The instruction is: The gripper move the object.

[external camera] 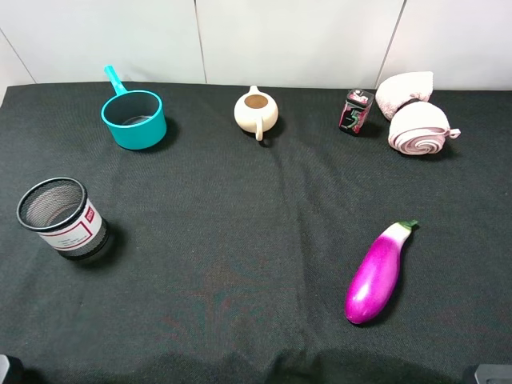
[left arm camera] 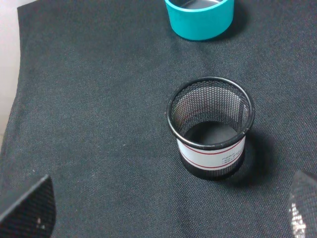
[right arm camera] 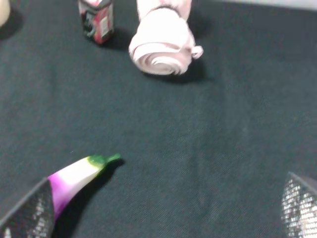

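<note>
Here the pink cloth (right arm camera: 163, 42) lies well beyond the right end effector (right arm camera: 163, 218).

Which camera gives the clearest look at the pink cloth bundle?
Exterior high: both rolled lumps of the pink cloth bundle show whole. The right wrist view shows the near roll's spiral but crops the far lump. The left wrist view misses it.

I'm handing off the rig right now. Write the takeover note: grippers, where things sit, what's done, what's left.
Left gripper: open, empty, near the mesh cup.
Right gripper: open, empty, beside the eggplant, facing the pink cloth.
The cloth lies at the table's far right, next to a small can; nothing touches it.
Done: nothing visible yet.
Left: reach the cloth, probably with the right gripper, grasp it and move it.
</note>
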{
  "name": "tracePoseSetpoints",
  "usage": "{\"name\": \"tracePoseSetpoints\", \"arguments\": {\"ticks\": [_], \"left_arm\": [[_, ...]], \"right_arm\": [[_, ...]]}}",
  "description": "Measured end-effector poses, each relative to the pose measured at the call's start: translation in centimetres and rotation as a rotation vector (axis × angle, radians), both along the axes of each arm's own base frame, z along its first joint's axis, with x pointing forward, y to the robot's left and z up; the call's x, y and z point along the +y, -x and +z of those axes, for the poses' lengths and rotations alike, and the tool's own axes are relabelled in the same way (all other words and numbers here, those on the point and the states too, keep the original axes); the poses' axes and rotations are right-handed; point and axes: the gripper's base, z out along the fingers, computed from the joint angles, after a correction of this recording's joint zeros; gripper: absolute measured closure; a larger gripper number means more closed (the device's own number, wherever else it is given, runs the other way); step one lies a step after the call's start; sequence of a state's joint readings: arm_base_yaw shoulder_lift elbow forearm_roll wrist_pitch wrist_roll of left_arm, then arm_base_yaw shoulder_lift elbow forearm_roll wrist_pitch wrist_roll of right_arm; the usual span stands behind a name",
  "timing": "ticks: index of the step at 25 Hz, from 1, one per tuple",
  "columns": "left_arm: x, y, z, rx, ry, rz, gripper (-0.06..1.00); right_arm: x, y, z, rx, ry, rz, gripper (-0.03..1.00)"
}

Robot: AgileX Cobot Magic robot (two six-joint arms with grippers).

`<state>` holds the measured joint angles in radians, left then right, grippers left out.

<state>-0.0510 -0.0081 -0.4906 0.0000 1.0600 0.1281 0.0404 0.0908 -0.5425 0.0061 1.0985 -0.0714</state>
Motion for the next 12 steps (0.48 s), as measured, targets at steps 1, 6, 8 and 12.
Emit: {"name": "tracePoseSetpoints", "arguments": {"ticks": [1, 6, 8, 12], "left_arm": [[0.00, 0.00, 0.00, 0.000, 0.000, 0.000, -0.05], [0.00, 0.00, 0.00, 0.000, 0.000, 0.000, -0.05], [0.00, 0.00, 0.00, 0.000, 0.000, 0.000, -0.05], [0.00, 0.00, 0.00, 0.000, 0.000, 0.000, -0.05]], "right_arm": [[-0.07, 0.43, -0.25, -0.026, 0.004, -0.003, 0.27], [-0.15, 1.07, -0.44, -0.111, 0.006, -0.008, 0.27], [-0.15, 1.02, -0.46, -0.117, -0.001, -0.012, 0.27], [-0.14, 0.79, -0.74, -0.117, -0.012, -0.018, 0.27]]}}
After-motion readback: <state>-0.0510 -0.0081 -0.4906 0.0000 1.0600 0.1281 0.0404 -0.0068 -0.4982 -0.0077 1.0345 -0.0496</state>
